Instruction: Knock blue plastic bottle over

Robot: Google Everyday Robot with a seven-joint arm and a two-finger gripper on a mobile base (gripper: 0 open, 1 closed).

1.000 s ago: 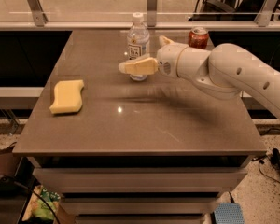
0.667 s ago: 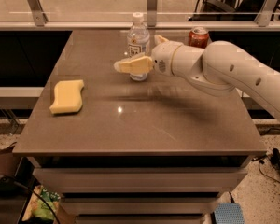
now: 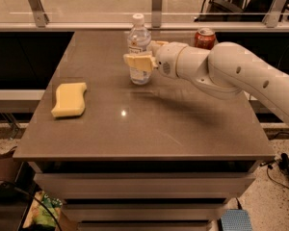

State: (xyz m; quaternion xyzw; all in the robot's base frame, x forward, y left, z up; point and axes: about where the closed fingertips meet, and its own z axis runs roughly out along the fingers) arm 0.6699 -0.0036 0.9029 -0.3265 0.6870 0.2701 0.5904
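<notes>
Clear bluish bottle (image 3: 138,35) upright on surface (image 3: 149,124) | claw (image 3: 141,54) spread, at its label | risk: mid-height push slides it, or it strikes can (image 3: 204,36)

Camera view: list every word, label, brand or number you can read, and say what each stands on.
No text can be read.
blue plastic bottle: white label with dark print, too blurred to read.
soda can: red, any markings too blurred to read.
gripper, at the bottle's middle and partly covering the label: no text seen.
yellow sponge: no text.
</notes>
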